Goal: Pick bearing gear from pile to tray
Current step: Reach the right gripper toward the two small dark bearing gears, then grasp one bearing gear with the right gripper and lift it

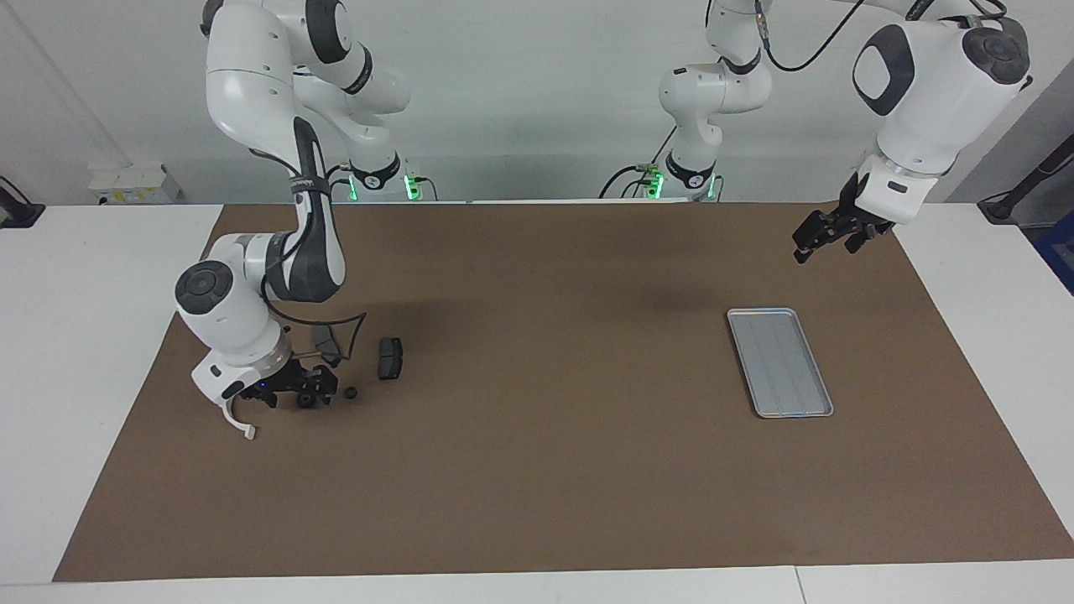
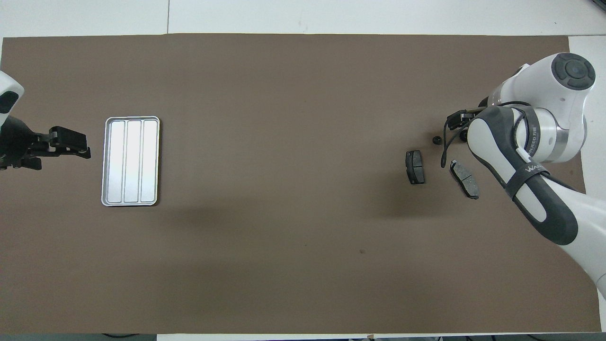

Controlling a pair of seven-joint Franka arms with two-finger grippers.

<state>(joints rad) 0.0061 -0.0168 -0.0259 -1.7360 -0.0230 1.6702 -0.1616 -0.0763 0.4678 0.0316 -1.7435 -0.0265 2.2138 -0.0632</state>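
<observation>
Two dark plates [image 1: 390, 358], two black rings [image 1: 351, 392] (one half-hidden), one white bracket [image 1: 237, 419], one tray [image 1: 780, 362].

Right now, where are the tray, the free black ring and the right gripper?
tray [image 1: 759, 319]: facing view, its rim corner nearest the robots.
free black ring [image 1: 351, 392]: facing view, its top.
right gripper [image 1: 309, 396]: facing view, between the fingertips, low over the other ring.

Small black bearing gears [image 1: 351, 393] lie beside grey plates [image 1: 390, 358]; silver tray [image 1: 779, 361] lies well apart.

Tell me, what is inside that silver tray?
Nothing: the tray shows only its own lengthwise ridges, and no part lies in it. Both views show its whole floor uncovered, so nothing there is hidden.
</observation>
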